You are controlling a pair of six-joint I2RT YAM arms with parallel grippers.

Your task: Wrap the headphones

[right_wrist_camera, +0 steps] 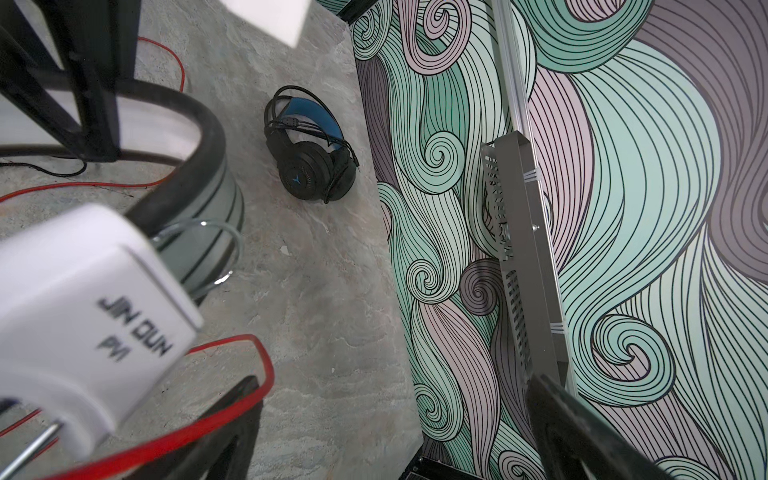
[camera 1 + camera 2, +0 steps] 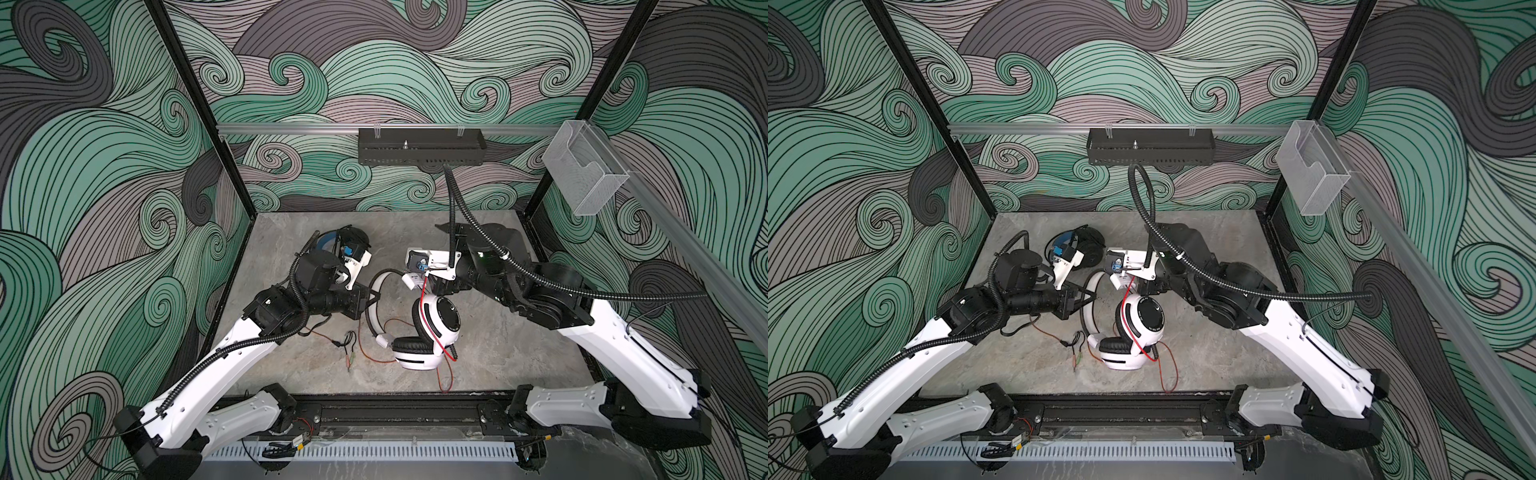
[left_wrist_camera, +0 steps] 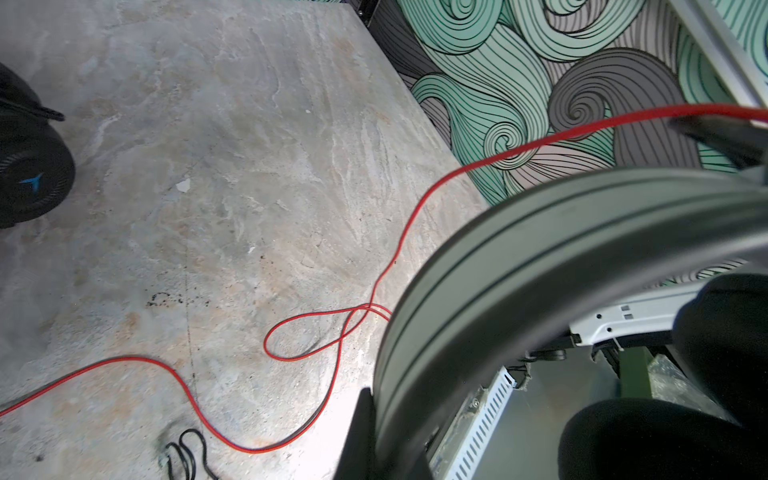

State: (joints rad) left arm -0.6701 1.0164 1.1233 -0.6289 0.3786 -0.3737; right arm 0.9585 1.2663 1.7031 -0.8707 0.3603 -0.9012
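Two grippers flank the white headset (image 2: pixel 432 328): left gripper (image 2: pixel 371 297) pinches its headband (image 2: pixel 375 286), right gripper (image 2: pixel 434 286) gapes wide, holding nothing, just beside the band's far end, where the red cable (image 1: pixel 226 343) crosses one finger; black headset (image 2: pixel 355 237) lies beyond the band

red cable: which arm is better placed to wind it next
Probably right: the red cable lies across a finger of the open right gripper, while the left gripper is shut on the white headset at its headband, steadying it.

Two over-ear headsets: one white plastic headset with black cushions and red cable (image 2: pixel 434 328), one black headset with blue headband lining (image 1: pixel 309 174). Two white-and-black robot arms (image 2: pixel 232 365) (image 2: pixel 631 345).
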